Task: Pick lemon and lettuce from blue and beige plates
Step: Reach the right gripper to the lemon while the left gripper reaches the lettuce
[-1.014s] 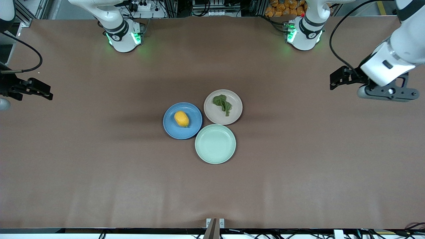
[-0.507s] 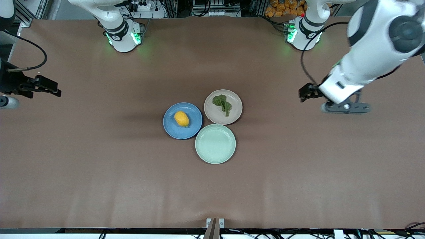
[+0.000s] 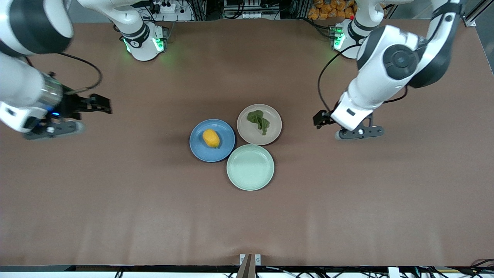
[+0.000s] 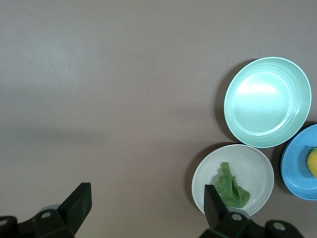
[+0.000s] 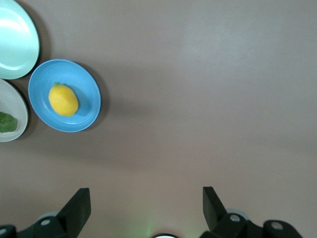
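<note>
The lemon (image 3: 211,138) lies on the blue plate (image 3: 225,150). The lettuce (image 3: 259,120) lies on the beige plate (image 3: 273,132), which touches the blue one. My left gripper (image 3: 359,132) is open and empty over bare table, beside the beige plate toward the left arm's end. Its wrist view shows the gripper (image 4: 143,210), the lettuce (image 4: 231,189) and the beige plate (image 4: 258,167) close to one finger (image 4: 214,206). My right gripper (image 3: 51,130) is open and empty over bare table toward the right arm's end. Its wrist view shows the gripper (image 5: 143,210), the lemon (image 5: 63,99) and the blue plate (image 5: 84,77).
An empty mint-green plate (image 3: 250,167) touches both plates and lies nearer to the front camera; it also shows in the left wrist view (image 4: 267,101). The brown table (image 3: 347,200) spreads wide around the three plates.
Both arms have swung in from the table's ends toward the plates, the left one farther. The plates, lemon and lettuce have not moved.
</note>
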Robot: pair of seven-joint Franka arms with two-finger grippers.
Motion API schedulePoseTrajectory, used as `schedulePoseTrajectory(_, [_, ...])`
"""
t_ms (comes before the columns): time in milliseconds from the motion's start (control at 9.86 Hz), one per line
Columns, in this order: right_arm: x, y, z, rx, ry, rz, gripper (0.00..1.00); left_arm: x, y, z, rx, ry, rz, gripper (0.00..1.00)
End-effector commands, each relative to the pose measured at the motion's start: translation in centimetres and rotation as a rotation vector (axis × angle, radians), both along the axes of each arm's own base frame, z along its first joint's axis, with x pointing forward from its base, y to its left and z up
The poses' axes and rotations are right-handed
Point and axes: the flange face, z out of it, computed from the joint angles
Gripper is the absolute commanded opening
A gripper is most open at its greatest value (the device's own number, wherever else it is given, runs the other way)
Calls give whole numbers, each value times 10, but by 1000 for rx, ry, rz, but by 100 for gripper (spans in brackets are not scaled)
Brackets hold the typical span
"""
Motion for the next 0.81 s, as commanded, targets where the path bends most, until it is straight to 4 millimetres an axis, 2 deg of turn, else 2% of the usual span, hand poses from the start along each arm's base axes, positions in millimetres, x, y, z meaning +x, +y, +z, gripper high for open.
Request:
schedulePoseTrajectory(0, [9, 24, -25, 59, 42, 2, 100, -1, -28, -24, -23, 14, 87, 100])
schedulePoseTrajectory(406, [17, 76, -66, 36, 12, -24, 100, -13, -84, -76, -19, 11, 223, 100])
schedulePoseTrajectory(507, [16, 96, -75, 22, 8, -35, 100, -18, -97, -92, -19, 26, 247, 100])
schedulePoseTrajectory(710, [20, 128, -103, 6, -7, -50, 100, -23, -111, -111, -21, 38, 283, 100])
